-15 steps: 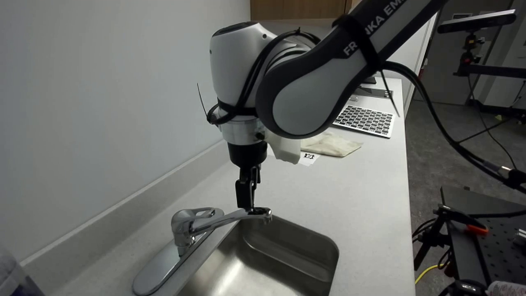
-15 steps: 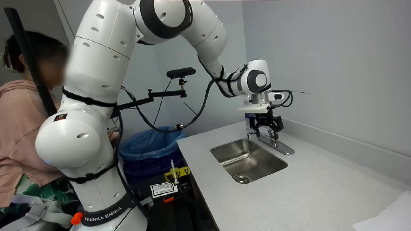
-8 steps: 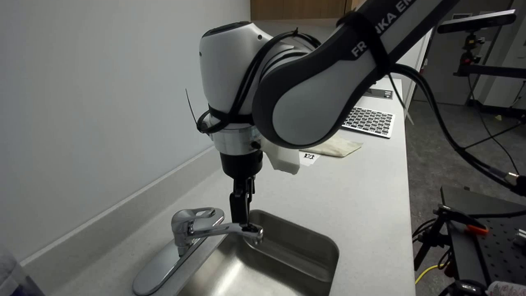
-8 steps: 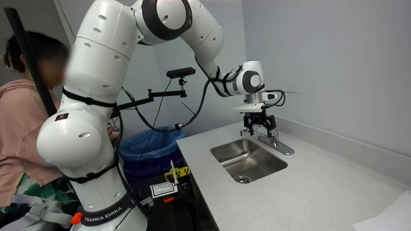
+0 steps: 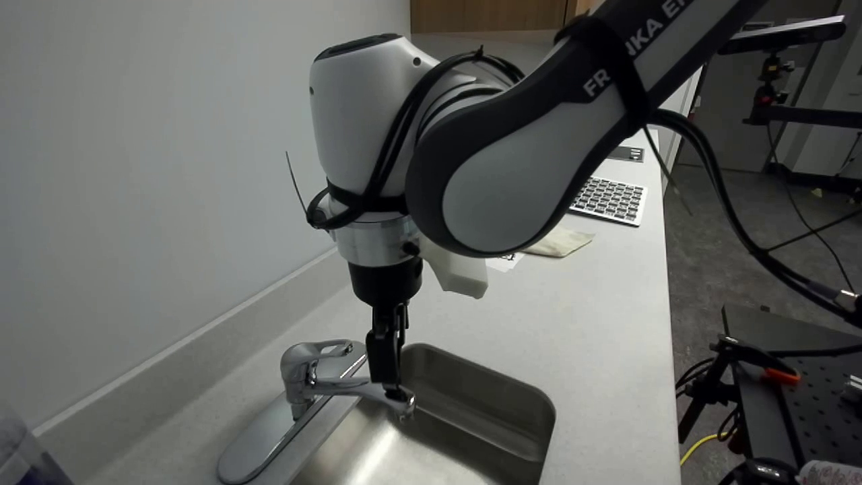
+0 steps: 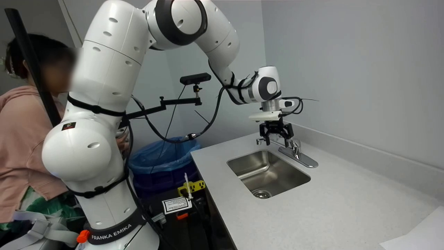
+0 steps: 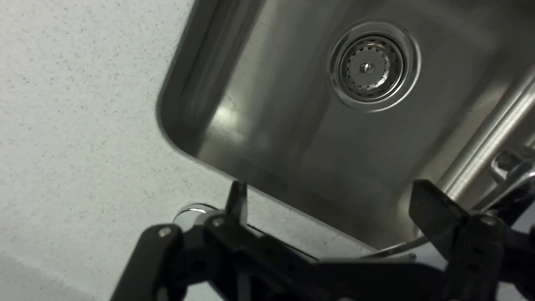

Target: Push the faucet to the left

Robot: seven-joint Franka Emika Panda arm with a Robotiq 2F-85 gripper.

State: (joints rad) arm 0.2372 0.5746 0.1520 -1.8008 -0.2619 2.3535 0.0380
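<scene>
The chrome faucet point(image 5: 347, 386) stands on its long base plate beside the sink, its spout reaching out over the basin. It also shows in an exterior view point(image 6: 295, 147), partly behind my gripper. My gripper point(image 6: 277, 144) points down at the spout, with its fingertips wide apart and nothing held between them. In an exterior view my gripper point(image 5: 387, 385) overlaps the spout near its end and seems to touch it. In the wrist view the spout end point(image 7: 520, 177) lies beside the right finger of my gripper point(image 7: 330, 186), partly hidden by it.
The steel sink basin point(image 5: 471, 431) lies under the gripper; its drain point(image 7: 368, 67) shows in the wrist view. A wall point(image 5: 168, 168) runs behind the faucet. A keyboard point(image 5: 609, 200) and a cloth point(image 5: 560, 241) lie farther along the counter. A person point(image 6: 31, 146) stands behind the arm.
My gripper has moved left in both exterior views, and lower in an exterior view. The faucet spout has swung along with it, its end shifting left. The gripper stays open.
</scene>
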